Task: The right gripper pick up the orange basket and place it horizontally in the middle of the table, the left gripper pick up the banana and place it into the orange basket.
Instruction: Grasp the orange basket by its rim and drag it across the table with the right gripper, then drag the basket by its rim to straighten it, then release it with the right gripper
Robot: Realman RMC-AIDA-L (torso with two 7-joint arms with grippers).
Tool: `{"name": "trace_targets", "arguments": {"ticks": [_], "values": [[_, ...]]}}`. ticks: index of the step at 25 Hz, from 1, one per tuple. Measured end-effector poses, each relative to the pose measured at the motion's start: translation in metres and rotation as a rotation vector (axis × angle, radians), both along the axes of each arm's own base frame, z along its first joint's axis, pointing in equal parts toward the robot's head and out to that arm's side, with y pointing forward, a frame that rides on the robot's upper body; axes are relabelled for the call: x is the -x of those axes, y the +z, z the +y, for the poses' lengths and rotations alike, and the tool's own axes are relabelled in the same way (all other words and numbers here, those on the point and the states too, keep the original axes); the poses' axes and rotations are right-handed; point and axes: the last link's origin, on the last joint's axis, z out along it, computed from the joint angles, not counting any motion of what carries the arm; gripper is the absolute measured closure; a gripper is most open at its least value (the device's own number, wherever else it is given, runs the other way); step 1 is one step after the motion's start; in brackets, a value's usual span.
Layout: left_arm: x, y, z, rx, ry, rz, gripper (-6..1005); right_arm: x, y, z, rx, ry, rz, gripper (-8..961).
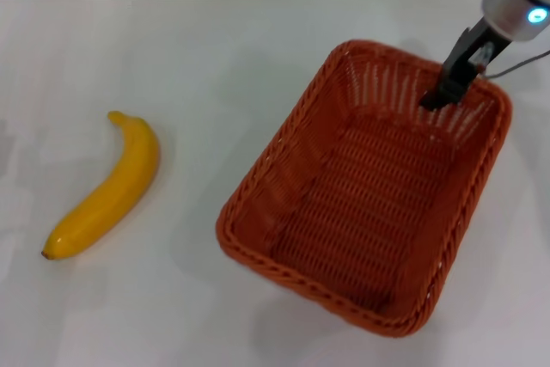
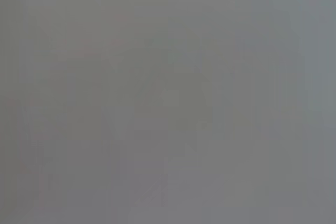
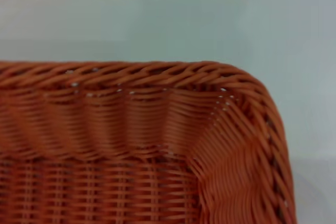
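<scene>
Right gripper (image 1: 449,82) — arm cut off by the head view's top and right edges; whether the fingers are parted or closed cannot be told.
Orange basket (image 3: 157,145) — in the right wrist view only one corner with braided rim shows; the rest runs off the picture's edges.
Left wrist view — uniform grey blur, nothing distinguishable.
Left gripper — not seen in any view.

The orange basket (image 1: 365,204) sits upright on the white table (image 1: 198,58), right of centre, turned at a slant, its woven inside empty. The banana (image 1: 107,186), yellow and curved, lies well apart to its left.
</scene>
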Motion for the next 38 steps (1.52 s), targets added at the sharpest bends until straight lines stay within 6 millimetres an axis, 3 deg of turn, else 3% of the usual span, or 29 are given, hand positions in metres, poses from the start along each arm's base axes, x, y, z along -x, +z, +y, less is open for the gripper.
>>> {"name": "trace_targets", "arguments": {"ticks": [5,9,13,18,26,29,38], "values": [[0.000,0.000,-0.001,0.000,-0.002,-0.009,109,-0.002,0.030,0.008,-0.093,-0.120,0.060,723],[0.000,0.001,-0.001,-0.002,-0.005,-0.008,110,-0.015,0.070,0.009,-0.184,-0.315,0.256,761],[0.001,0.004,-0.001,-0.007,-0.007,-0.005,109,-0.036,0.096,-0.002,-0.228,-0.463,0.320,794],[-0.003,0.008,0.006,-0.011,-0.029,0.005,110,-0.071,0.108,-0.030,-0.289,-0.640,0.437,827],[-0.005,0.014,0.014,-0.014,-0.043,0.032,109,-0.117,0.102,-0.077,-0.405,-0.873,0.731,828],[-0.006,0.017,0.016,-0.016,-0.046,0.043,109,-0.124,0.088,-0.094,-0.430,-0.915,0.793,828],[-0.004,0.022,0.016,-0.020,-0.051,0.046,110,-0.124,0.050,-0.107,-0.424,-0.926,0.796,827]]}}
